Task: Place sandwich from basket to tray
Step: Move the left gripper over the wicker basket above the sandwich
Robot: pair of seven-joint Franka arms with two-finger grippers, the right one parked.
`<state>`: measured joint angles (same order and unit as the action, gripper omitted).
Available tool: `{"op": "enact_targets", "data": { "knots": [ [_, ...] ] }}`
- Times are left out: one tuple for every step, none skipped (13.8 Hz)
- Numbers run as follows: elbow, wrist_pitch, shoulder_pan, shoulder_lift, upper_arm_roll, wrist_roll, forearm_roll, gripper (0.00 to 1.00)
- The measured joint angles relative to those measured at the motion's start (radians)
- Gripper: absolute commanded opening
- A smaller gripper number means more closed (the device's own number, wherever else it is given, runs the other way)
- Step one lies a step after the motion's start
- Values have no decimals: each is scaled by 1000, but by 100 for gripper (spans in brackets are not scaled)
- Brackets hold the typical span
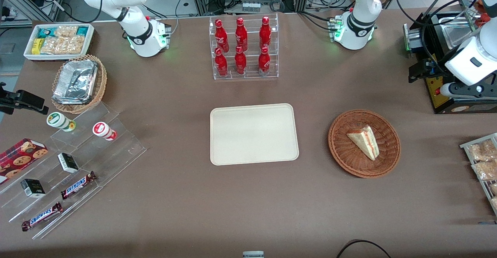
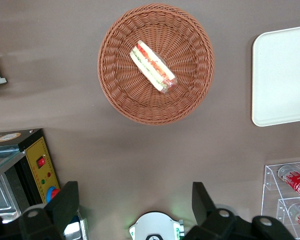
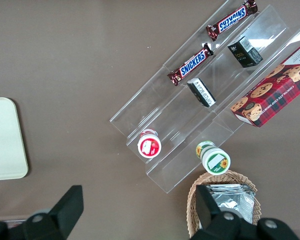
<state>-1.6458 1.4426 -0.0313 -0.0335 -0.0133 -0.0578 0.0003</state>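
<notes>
The sandwich (image 1: 364, 141) (image 2: 152, 66), a pale bread wedge with red, orange and green layers, lies in the round reddish-brown basket (image 1: 341, 153) (image 2: 120, 95). The cream tray (image 1: 254, 133) (image 2: 282, 75) lies bare at mid-table, beside the basket toward the parked arm's end. My gripper (image 2: 134, 205) hangs open and holds nothing, high over the working arm's end of the table. It is farther from the front camera than the basket and well apart from it. In the front view its white hand (image 1: 470, 65) shows above a black machine.
A black machine with a yellow button panel (image 1: 440, 91) (image 2: 40, 170) stands under my hand. A clear rack of red bottles (image 1: 244, 48) stands farther from the front camera than the tray. A rack of snack packets (image 1: 483, 161) sits at the working arm's table edge. Stepped acrylic shelves (image 1: 66, 172) lie toward the parked arm's end.
</notes>
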Motion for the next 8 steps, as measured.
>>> {"op": "enact_targets", "data": {
  "knots": [
    [0,0,0,0,0,0,0,100],
    [0,0,0,0,0,0,0,100],
    [-2,1,-1,1,0,0,0,100],
    [-11,9,-2,5,-1,0,0,100],
    [-33,36,-4,10,-3,0,0,100],
    [-68,79,-8,17,-8,0,0,100],
    [-113,130,-14,24,-11,0,0,100],
    [-165,193,-18,32,-15,0,-1,100]
  ]
}}
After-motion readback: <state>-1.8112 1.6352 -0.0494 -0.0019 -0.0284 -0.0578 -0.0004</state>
